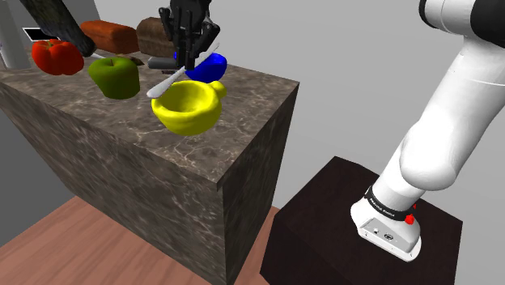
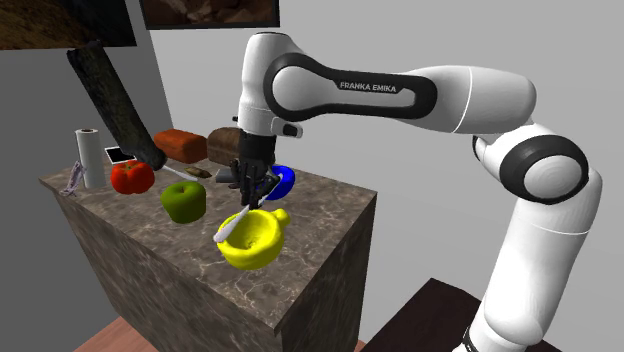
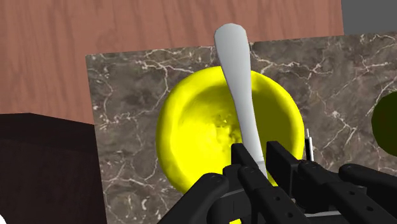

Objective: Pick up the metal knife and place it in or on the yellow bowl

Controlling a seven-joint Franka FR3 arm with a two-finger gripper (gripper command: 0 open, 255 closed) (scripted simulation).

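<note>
On the marble bench [image 1: 247, 91], the yellow bowl [image 1: 191, 111] sits near the front edge, the tool [image 1: 185, 61] above it is clamped on the grey knife [image 1: 165, 84], whose free end projects past the rim, and a blue bowl [image 1: 210, 66] lies just behind.

White arm [image 2: 400, 95] outstretched, pincer [image 3: 257, 158] downward, gripping knife [image 3: 236, 76]

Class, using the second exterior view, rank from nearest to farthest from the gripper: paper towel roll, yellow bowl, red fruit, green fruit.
1. yellow bowl, directly under the gripper holding the knife.
2. green fruit, beside the bowl.
3. red fruit, farther along the counter.
4. paper towel roll, far corner.
</note>
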